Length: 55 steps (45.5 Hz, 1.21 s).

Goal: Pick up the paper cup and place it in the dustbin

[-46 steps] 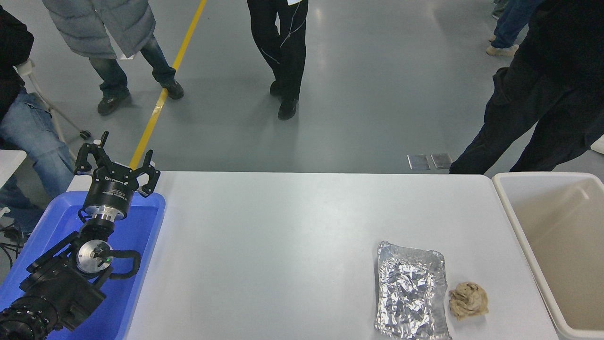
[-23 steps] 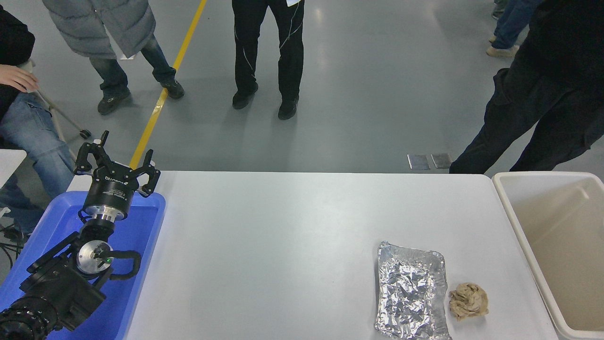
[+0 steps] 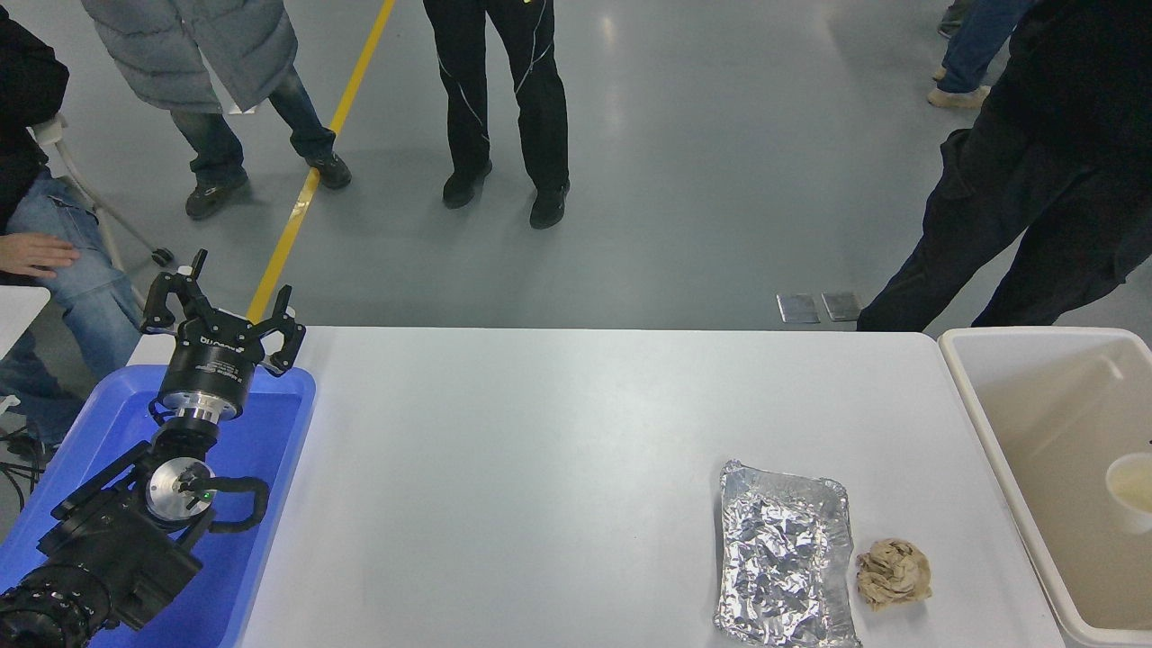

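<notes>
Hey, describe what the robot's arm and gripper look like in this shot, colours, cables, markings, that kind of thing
Only the left arm shows. It is matte black and chunky, with a round silver metal disc at one joint, a small green light beside it, and a black cable looping out at its side. A silver ring sits below a black cylindrical wrist bearing small white lettering, too small to read. The left gripper has black jointed fingers.

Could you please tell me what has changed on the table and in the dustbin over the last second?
The paper cup has appeared at the right edge, over the inside of the dustbin, where none showed before. The right gripper is out of view. The left gripper, foil tray and brown paper ball stayed put.
</notes>
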Each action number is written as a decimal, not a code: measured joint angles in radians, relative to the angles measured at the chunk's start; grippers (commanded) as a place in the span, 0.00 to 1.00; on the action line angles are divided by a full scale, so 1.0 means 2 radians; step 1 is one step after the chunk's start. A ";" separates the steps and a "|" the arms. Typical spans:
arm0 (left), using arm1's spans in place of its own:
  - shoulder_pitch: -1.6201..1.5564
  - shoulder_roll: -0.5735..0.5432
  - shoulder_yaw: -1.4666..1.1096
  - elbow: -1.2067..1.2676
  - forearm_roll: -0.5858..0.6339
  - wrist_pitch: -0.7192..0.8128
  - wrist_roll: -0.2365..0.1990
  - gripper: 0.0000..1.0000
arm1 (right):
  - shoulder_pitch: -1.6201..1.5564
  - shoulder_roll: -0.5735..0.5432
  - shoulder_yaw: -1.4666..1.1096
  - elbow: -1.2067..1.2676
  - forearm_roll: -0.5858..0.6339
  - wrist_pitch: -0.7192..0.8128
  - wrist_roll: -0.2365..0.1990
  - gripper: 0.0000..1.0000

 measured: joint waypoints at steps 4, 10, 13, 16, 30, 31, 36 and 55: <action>0.000 0.000 0.000 0.000 0.000 0.000 0.000 0.98 | 0.010 -0.005 0.000 0.016 0.000 -0.003 0.000 0.89; 0.000 0.000 0.000 0.000 0.000 0.000 0.000 0.98 | 0.053 -0.033 -0.001 0.079 -0.004 -0.005 0.000 0.89; 0.000 0.000 0.000 0.000 0.000 0.000 0.000 0.98 | 0.087 -0.052 -0.006 0.127 -0.008 -0.005 0.000 1.00; 0.000 0.000 0.000 0.000 0.000 0.000 0.000 0.98 | 0.124 -0.069 -0.014 0.176 -0.016 -0.003 0.000 1.00; 0.000 0.000 0.000 0.000 0.000 0.000 0.000 0.98 | 0.382 -0.109 -0.141 0.412 -0.039 0.096 0.000 1.00; 0.000 0.000 0.000 0.000 0.000 0.000 0.000 0.98 | 0.399 -0.108 -0.148 0.423 -0.039 0.106 0.000 1.00; 0.000 0.000 0.000 0.000 0.000 0.000 0.000 0.98 | 0.487 -0.100 -0.179 0.480 -0.042 0.172 0.001 1.00; 0.000 0.000 0.001 0.000 0.000 0.000 0.000 0.98 | 0.744 -0.033 -0.219 0.579 -0.043 0.383 0.001 1.00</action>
